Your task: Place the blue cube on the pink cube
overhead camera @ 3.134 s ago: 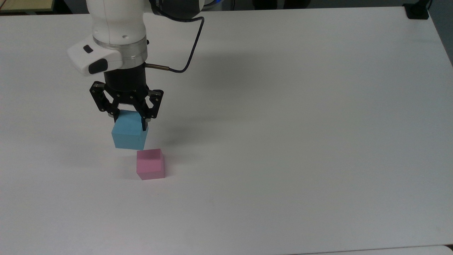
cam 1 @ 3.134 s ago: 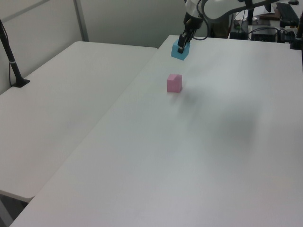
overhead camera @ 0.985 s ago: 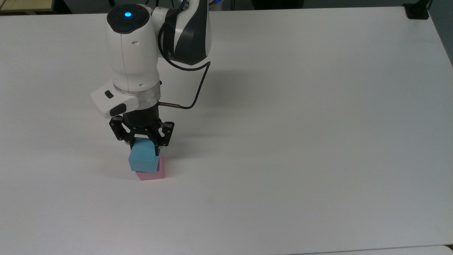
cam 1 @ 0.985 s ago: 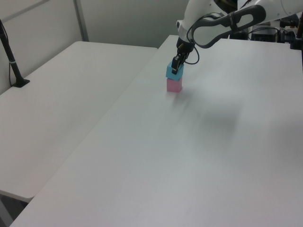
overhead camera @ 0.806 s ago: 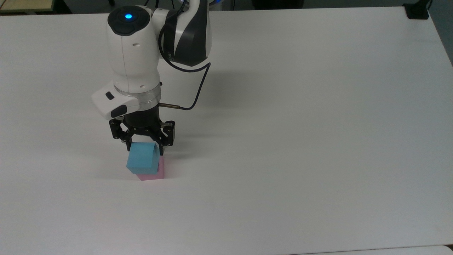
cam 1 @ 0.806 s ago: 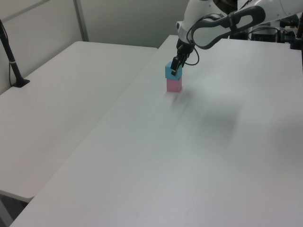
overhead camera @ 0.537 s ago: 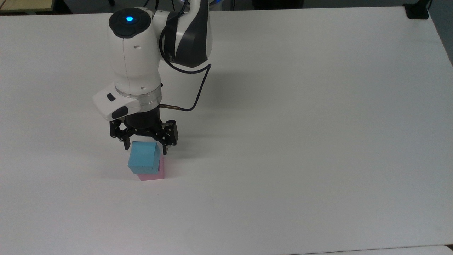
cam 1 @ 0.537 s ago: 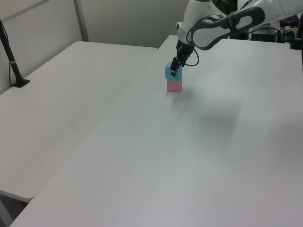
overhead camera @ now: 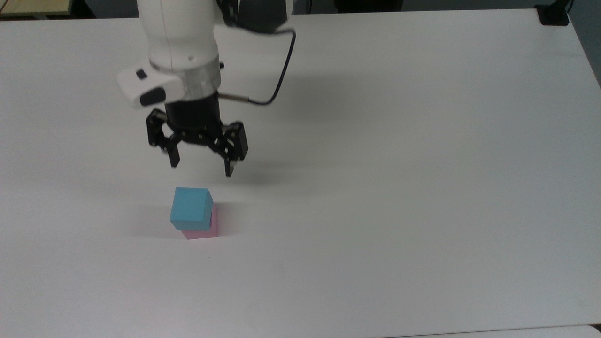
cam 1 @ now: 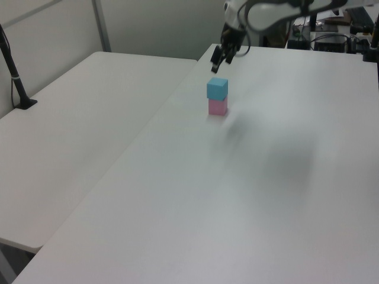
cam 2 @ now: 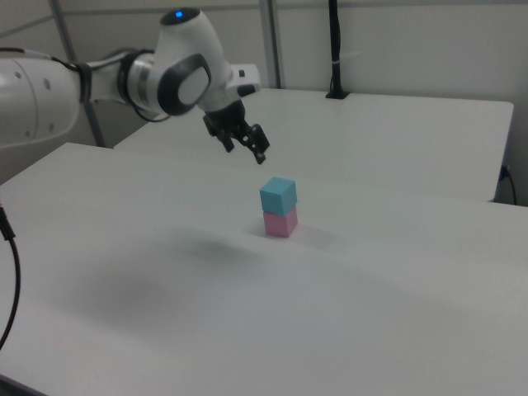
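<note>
The blue cube (overhead camera: 190, 208) (cam 1: 217, 89) (cam 2: 278, 195) rests on top of the pink cube (overhead camera: 206, 230) (cam 1: 218, 107) (cam 2: 280, 222), turned slightly against it. In the top view the blue cube overhangs the pink cube a little toward the top view's left. My gripper (overhead camera: 201, 169) (cam 1: 220, 62) (cam 2: 247, 152) hangs open in the air above the stack, clear of it, with nothing between its fingers.
The stack stands on a white table (overhead camera: 399, 188). A second white table (cam 1: 77, 130) adjoins it on the left view's left. A black post (cam 1: 15, 74) (cam 2: 334, 49) is clamped at that second table. A dark cable (overhead camera: 277, 80) loops off the wrist.
The gripper, shut on the blue cube a second ago, has opened and let it go on the pink cube. It has since risen well above the stack.
</note>
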Available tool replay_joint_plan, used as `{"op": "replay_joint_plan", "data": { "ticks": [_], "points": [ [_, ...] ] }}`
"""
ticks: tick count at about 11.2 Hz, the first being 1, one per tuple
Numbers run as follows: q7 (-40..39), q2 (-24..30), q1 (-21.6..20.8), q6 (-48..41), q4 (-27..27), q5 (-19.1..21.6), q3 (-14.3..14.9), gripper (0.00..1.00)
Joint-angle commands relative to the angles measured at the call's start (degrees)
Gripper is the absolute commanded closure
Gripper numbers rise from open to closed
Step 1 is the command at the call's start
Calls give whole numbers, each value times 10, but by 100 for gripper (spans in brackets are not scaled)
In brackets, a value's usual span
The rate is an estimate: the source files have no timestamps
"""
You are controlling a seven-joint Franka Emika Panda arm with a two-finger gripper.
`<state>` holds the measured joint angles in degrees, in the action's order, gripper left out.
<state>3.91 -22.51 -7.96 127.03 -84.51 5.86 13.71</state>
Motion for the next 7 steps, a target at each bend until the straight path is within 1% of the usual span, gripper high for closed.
{"op": "replay_joint_plan", "data": {
  "ticks": [1,2,3,4,5,6,7],
  "points": [
    [14,116,-6,-146,-51,-5,-17,0],
    [14,149,0,-195,-69,-19,-36,0],
    [15,172,9,-255,-73,-40,-71,0],
    [14,191,31,-310,-74,-49,-101,0],
    [8,210,47,-346,-78,-48,-119,0],
    [9,224,55,-363,-86,-48,-133,0],
    [8,227,72,-365,-87,-48,-149,0]
  ]
}}
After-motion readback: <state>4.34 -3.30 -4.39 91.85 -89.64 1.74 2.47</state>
